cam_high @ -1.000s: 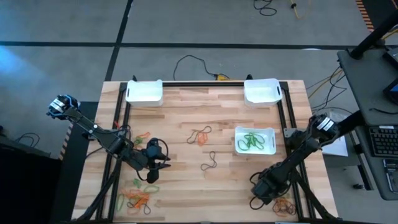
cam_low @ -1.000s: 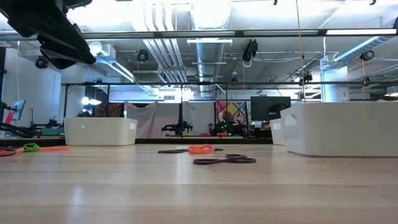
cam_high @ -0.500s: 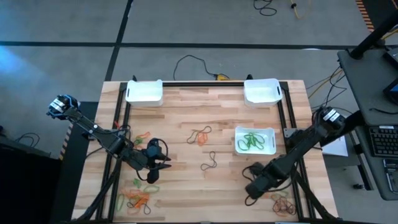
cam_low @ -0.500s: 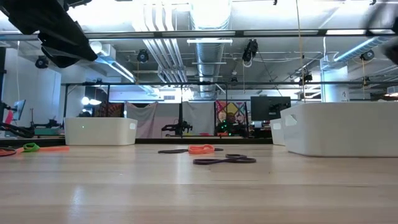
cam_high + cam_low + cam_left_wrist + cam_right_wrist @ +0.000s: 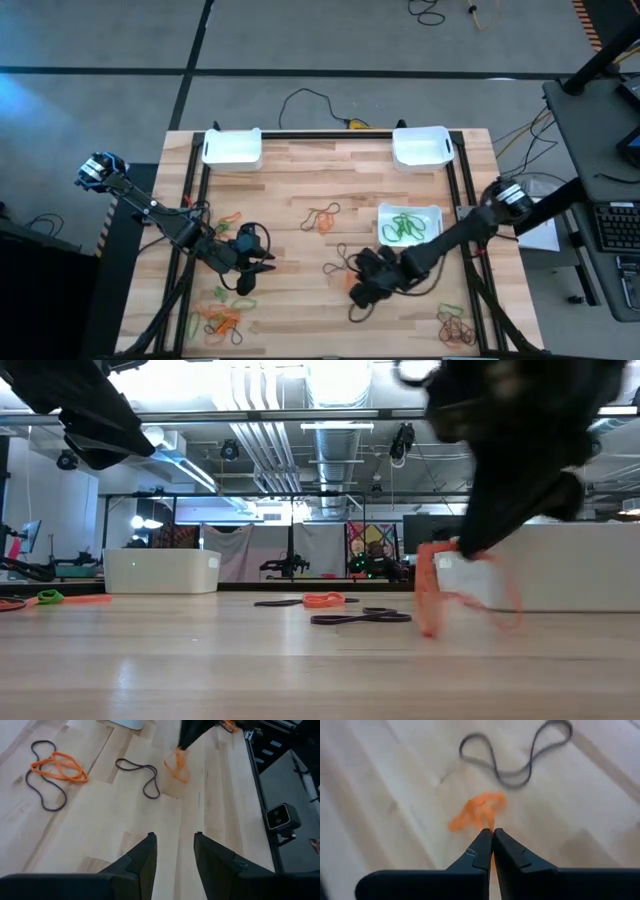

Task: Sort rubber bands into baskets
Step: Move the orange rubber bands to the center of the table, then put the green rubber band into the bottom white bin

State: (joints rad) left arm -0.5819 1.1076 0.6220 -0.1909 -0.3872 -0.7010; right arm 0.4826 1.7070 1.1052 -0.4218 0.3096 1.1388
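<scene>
The right gripper, near the lower centre of the high view, has its jaws clenched on a thin orange rubber band that dangles just above the wooden table (lifted clear, presumably so it can be carried). A dark brown-black rubber band lies close by. The white plastic basket holding green bands sits right of centre; two more white baskets wait at the top edge. The left gripper hovers at lower left, jaws apart, holding nothing.
</scene>
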